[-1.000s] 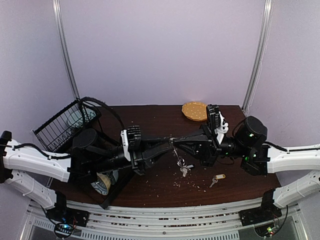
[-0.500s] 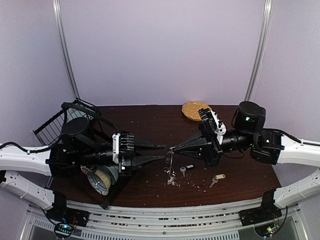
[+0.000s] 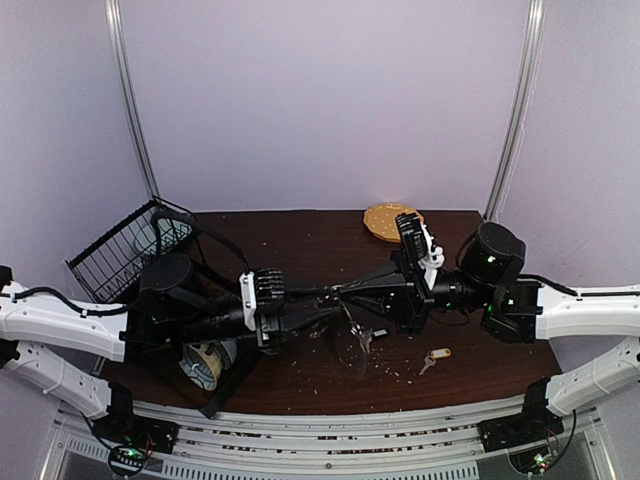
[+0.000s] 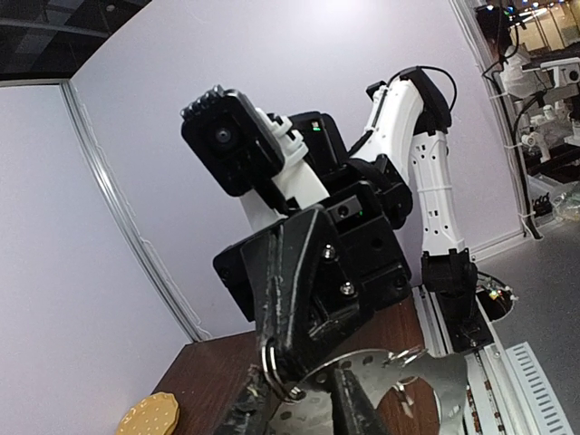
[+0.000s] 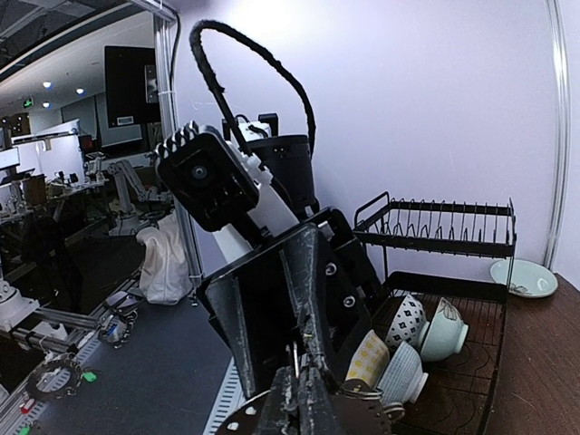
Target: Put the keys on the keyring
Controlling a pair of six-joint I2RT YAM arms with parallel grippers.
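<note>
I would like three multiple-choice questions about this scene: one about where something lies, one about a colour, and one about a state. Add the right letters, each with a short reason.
1. Where does the key with the yellow tag lie?
A. in the dish rack
B. on the table, near the right arm
C. inside a cup

2. What colour is the round disc at the far edge?
A. yellow-tan
B. blue
C. black

3. How is the right gripper?
A. wide open
B. out of every view
C. shut

Answers:
1 B: it lies flat on the dark wood in front of the right arm.
2 A: it shows yellow-tan against the brown top.
3 C: the left wrist view shows its fingers pinched together on the wire of the keyring.
</note>
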